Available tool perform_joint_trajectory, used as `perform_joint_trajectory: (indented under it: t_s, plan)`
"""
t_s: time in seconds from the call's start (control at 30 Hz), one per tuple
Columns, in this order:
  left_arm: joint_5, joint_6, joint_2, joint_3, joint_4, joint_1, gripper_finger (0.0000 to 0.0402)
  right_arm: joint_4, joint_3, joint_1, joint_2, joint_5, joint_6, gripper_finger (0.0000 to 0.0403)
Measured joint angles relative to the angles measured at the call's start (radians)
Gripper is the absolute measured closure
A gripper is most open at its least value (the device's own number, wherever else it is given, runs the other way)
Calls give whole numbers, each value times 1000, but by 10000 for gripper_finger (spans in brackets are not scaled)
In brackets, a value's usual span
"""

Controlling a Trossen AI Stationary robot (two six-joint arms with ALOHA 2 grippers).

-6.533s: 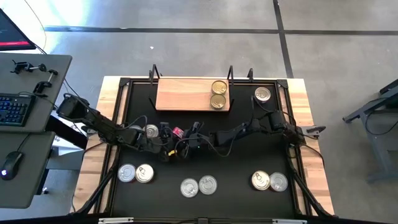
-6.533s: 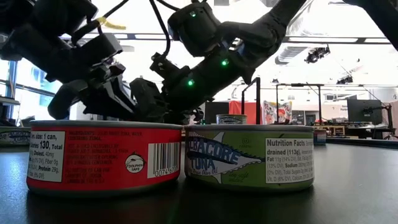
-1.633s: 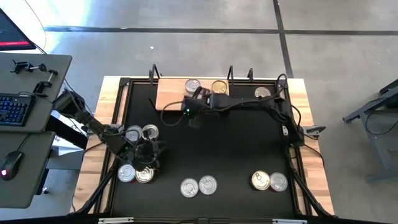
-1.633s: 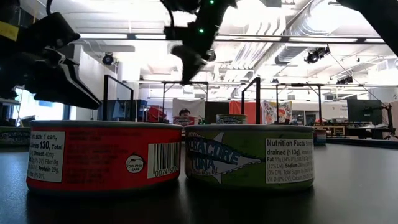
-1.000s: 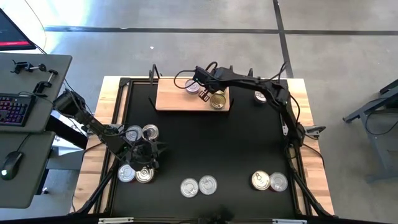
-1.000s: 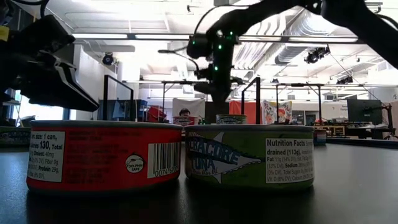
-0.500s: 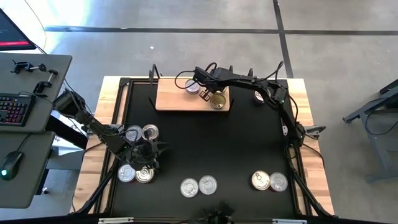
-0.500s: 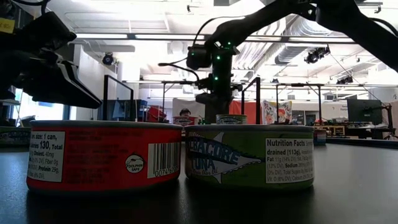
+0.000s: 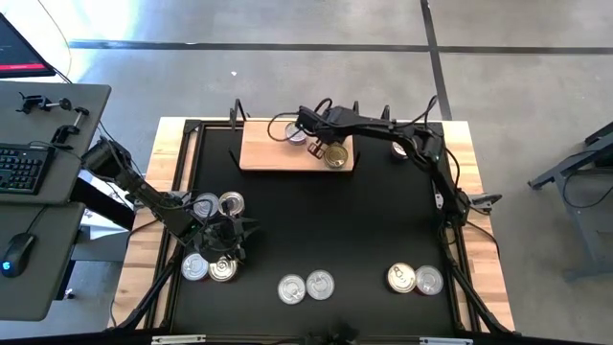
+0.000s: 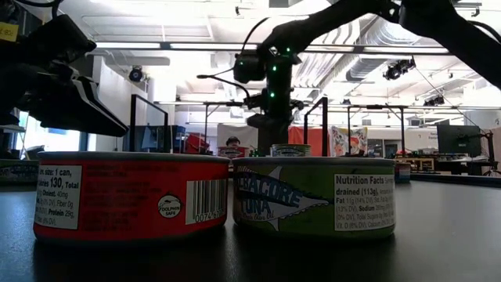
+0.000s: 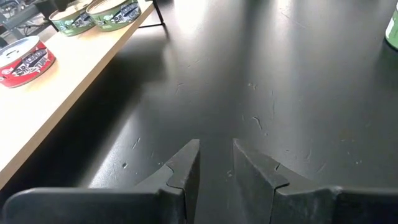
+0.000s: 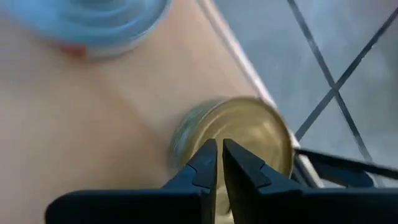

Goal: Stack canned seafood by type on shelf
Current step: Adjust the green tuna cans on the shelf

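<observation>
The wooden shelf lies at the mat's far edge. On it stand a silver-lidded tin with a red label and a gold-lidded tin. My right gripper hangs between them, shut, with its tips over the gold lid. My left gripper hovers low over the black mat at the left, open with nothing between its fingers. It stands beside two silver tins, with two more farther back. My right gripper points steeply down, with its shut fingertips in front of the gold-lidded tin's near rim. Whether they touch the tin I cannot tell.
Pairs of tins stand along the mat's near edge, and one more at the far right under my right arm. In the low view, a red tin and a green tin fill the foreground. Metal posts stand behind the shelf.
My right gripper has stayed over the shelf's tins, and its wrist has rolled a little. The silver-lidded tin has moved onto the shelf.
</observation>
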Motion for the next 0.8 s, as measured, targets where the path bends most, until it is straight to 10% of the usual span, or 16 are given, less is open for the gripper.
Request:
perform_joint_trajectory:
  t_s: [0.8]
  plan:
    - [2, 26, 0, 0, 45, 1, 317, -243, 0, 75, -1, -119, 101, 385]
